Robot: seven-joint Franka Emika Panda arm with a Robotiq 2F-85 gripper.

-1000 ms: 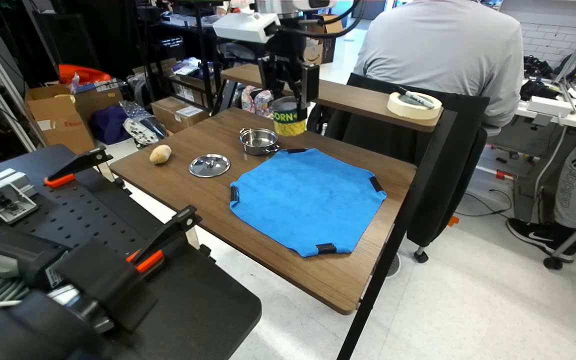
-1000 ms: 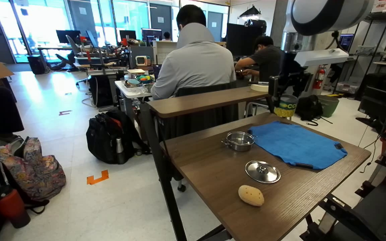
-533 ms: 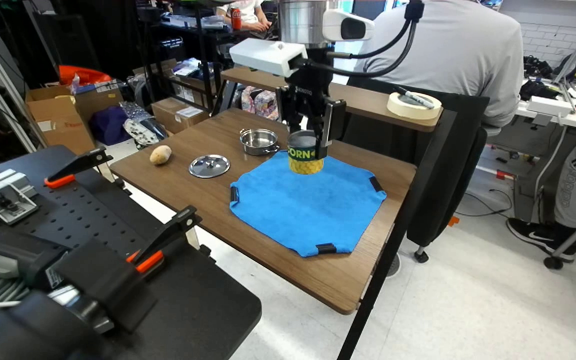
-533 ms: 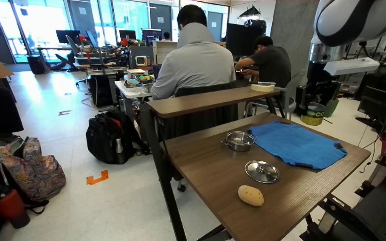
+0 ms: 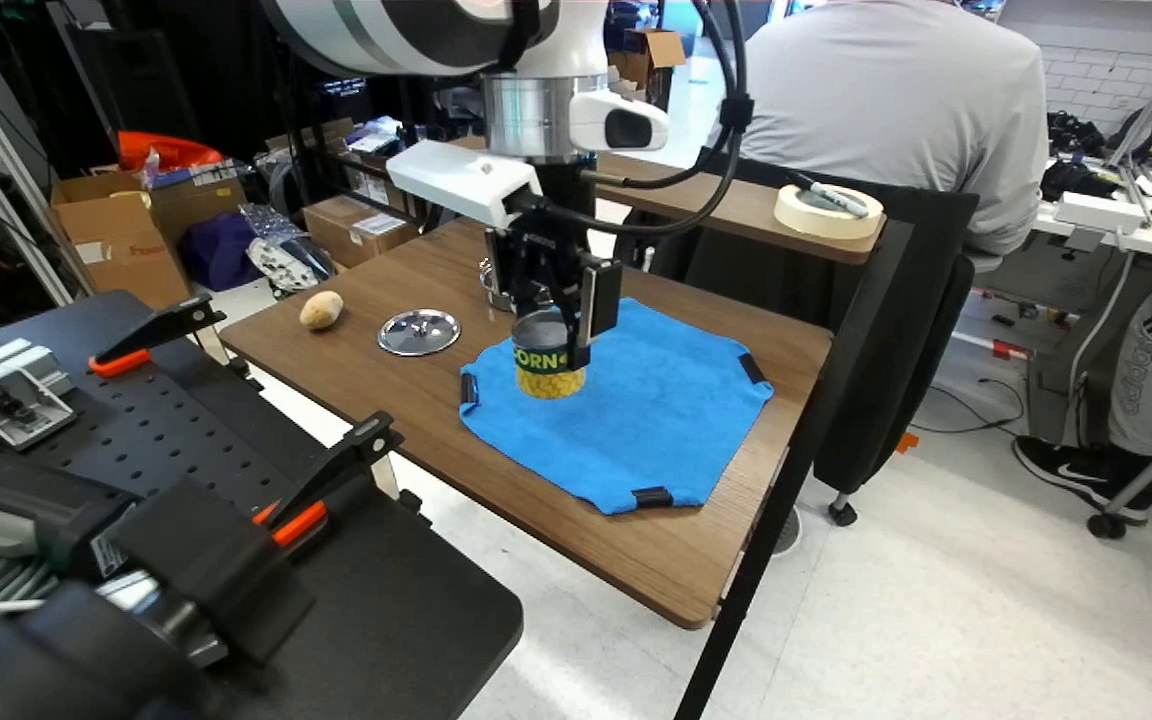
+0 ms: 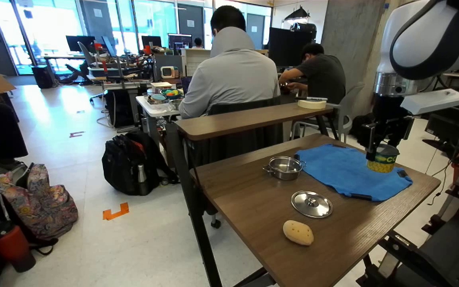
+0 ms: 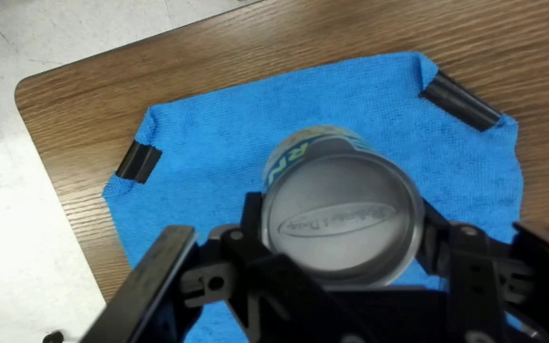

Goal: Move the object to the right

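Observation:
The object is a short round can point(image 5: 544, 362) with a yellow-green "CORN" label and a grey metal top. It also shows in an exterior view point(image 6: 381, 164) and from above in the wrist view point(image 7: 336, 224). My gripper point(image 5: 553, 335) is shut on it, with one finger on each side near its top. In the wrist view the gripper point(image 7: 341, 220) has black fingers point(image 7: 252, 216) touching both sides of the rim. The can hangs roughly upright above the blue cloth point(image 5: 636, 420); the two exterior views place it over the cloth, raised off it.
A small metal pot point(image 6: 284, 169) stands beside the cloth, partly hidden by the gripper in an exterior view. A shallow metal lid point(image 5: 419, 332) and a tan potato-like item point(image 5: 321, 310) lie on the wooden table point(image 5: 356, 375). A raised shelf point(image 6: 233, 123) runs along one edge.
My gripper has carried the can downward. It has moved right in one exterior view; in another it swung right, then left. The can stays in the gripper. The table items have not moved.

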